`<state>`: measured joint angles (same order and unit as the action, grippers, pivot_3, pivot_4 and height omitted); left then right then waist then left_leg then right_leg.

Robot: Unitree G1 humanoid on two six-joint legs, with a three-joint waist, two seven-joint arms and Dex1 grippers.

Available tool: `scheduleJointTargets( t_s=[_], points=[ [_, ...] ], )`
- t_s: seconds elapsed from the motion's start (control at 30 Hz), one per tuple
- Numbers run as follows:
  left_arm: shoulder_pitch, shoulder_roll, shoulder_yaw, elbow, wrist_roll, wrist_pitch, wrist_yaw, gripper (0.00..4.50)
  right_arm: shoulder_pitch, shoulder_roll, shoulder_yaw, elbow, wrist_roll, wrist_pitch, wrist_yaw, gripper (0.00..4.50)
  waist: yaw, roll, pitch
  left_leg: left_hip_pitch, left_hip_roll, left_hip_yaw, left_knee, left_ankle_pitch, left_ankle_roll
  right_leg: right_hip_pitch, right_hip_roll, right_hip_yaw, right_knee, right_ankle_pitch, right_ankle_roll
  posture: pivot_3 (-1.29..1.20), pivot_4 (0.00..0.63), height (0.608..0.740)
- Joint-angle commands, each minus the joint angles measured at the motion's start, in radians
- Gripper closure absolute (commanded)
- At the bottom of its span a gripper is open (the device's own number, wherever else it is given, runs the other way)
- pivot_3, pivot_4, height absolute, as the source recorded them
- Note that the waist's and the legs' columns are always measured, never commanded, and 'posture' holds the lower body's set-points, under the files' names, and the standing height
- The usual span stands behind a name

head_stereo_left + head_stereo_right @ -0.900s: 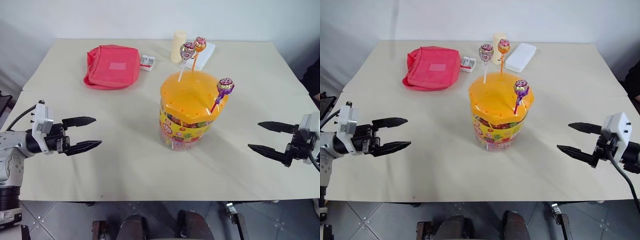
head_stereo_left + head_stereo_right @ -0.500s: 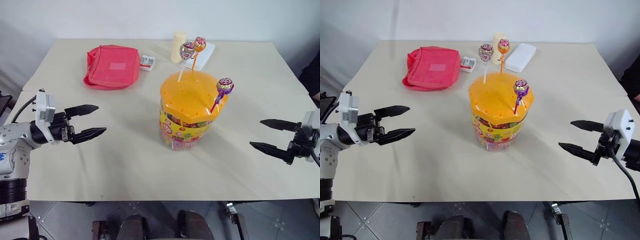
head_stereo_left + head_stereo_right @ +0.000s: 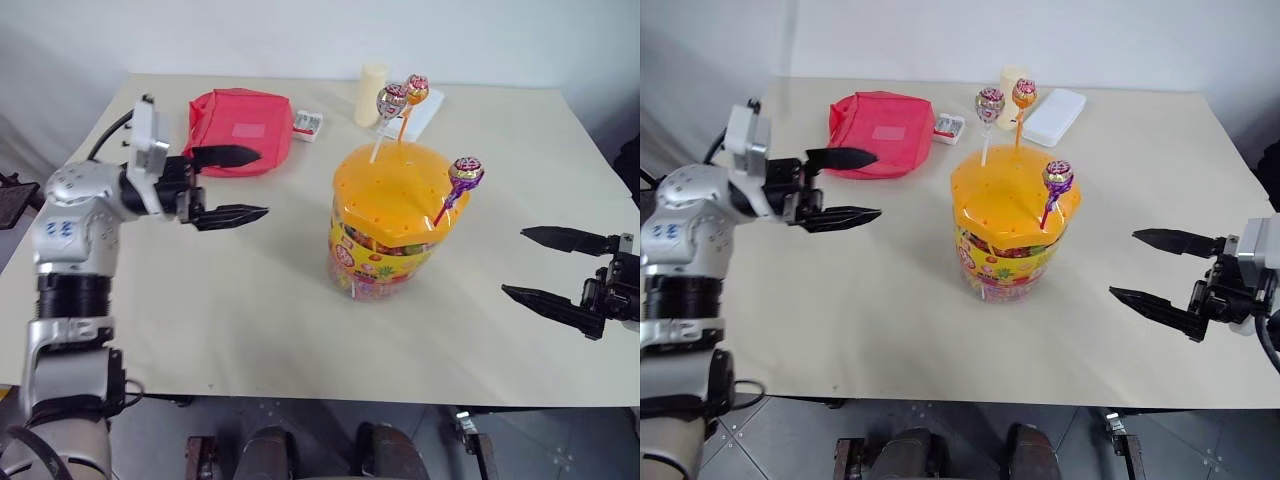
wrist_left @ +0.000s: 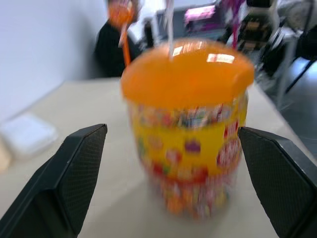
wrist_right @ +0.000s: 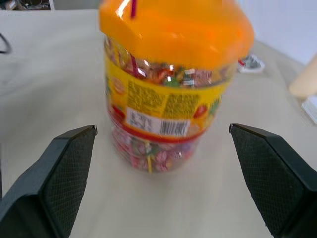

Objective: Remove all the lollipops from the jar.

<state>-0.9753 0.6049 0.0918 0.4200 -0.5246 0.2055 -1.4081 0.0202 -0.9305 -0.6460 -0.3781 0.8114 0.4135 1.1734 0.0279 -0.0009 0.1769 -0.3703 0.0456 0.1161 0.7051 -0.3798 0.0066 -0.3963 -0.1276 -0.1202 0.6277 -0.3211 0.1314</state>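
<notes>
Lollipops stand upright in holes of the domed orange lid of the jar [image 3: 392, 225], a clear candy tub with a yellow printed label at the centre of the cream table [image 3: 250, 330]. A purple-silver lollipop [image 3: 391, 100] and an orange lollipop [image 3: 416, 90] sit at the lid's 12 o'clock edge, close together; a second purple-silver lollipop [image 3: 465, 172] leans at 3 o'clock. None is out yet. The left gripper [image 3: 243, 185] hovers raised at the jar's 9 o'clock, fingers apart and empty, pointing at the jar. The right gripper [image 3: 540, 268] waits at 4 o'clock, fingers also apart, empty. A red pouch [image 3: 245, 127] lies at 10 o'clock. Likely best: close on one thin stick just below the head and pull straight up along it, so the lid keeps still and the neighbouring lollipop is not knocked.
</notes>
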Motion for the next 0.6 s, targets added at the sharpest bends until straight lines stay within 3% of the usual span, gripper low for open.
scheduleJointTargets(
  t_s=[0.03, 0.43, 0.6],
  points=[
    [-0.101, -0.063, 0.001, 0.081, -0.021, -0.043, -0.065, 0.01, 0.01, 0.013, -0.061, -0.084, 0.051, 0.022, -0.062, 0.0, -0.001, -0.001, 0.0, 0.0, 0.0, 0.0, 0.0, 0.0, 0.0, 0.0, 0.0, 0.0, 0.0, 0.0, 0.0, 0.0, 0.15, 0.74],
    [-0.368, -0.27, -0.015, 0.472, 0.05, -0.146, -0.151, 0.01, 0.03, 0.032, -0.13, -0.227, 0.157, 0.063, -0.222, 0.0, -0.001, -0.004, 0.002, -0.001, 0.0, -0.001, 0.001, 0.0, 0.001, 0.0, 0.0, 0.0, 0.0, 0.0, 0.0, 0.0, 0.15, 0.74],
    [-0.413, -0.315, -0.021, 0.53, 0.063, -0.157, -0.197, 0.01, 0.053, 0.038, -0.157, -0.262, 0.186, 0.072, -0.264, 0.0, -0.001, -0.005, 0.003, -0.001, 0.0, -0.001, 0.001, 0.0, 0.001, 0.0, 0.0, 0.0, 0.0, 0.0, 0.0, 0.0, 0.15, 0.74]
  ],
)
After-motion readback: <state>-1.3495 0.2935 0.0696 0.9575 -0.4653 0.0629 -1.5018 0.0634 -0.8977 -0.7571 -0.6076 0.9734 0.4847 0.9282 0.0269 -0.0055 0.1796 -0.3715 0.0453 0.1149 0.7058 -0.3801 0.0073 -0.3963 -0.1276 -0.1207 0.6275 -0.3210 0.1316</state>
